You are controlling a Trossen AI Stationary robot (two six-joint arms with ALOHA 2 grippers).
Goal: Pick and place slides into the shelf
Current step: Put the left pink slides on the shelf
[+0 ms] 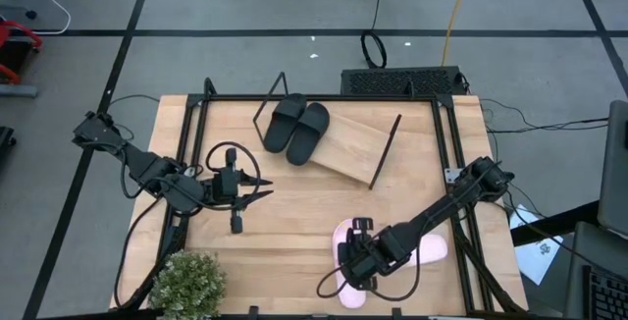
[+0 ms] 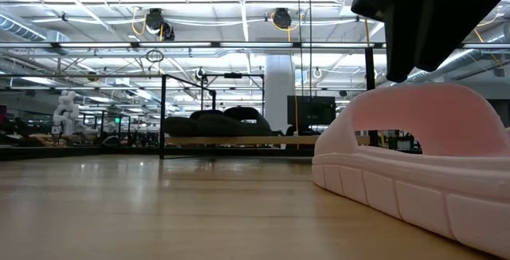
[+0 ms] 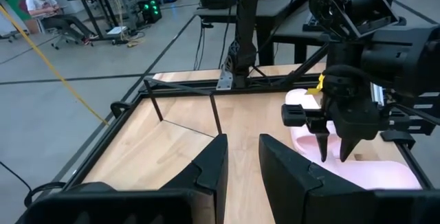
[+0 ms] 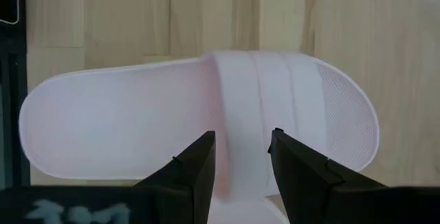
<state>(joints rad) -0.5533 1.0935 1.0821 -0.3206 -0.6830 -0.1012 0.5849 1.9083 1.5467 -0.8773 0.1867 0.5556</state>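
Observation:
Two pale pink slides (image 1: 432, 251) lie at right angles to each other on the tabletop near the front right. My right gripper (image 1: 361, 261) is open and points down just above the wide strap (image 4: 261, 93) of one pink slide (image 4: 137, 128), its fingers apart over the strap. In the low view the dark fingers (image 2: 402, 45) stay clear above the strap (image 2: 414, 100). The black pair (image 1: 294, 129) rests on the far left end of the slanted shelf board (image 1: 358, 148). My left gripper (image 1: 263, 187) is open and empty, high over the table's left middle.
A small green plant (image 1: 186, 281) stands at the front left corner. A black metal frame (image 1: 196, 124) runs round the tabletop's edges. Bare wood lies between the two grippers. The shelf's black rod legs (image 1: 385, 153) stand at its ends.

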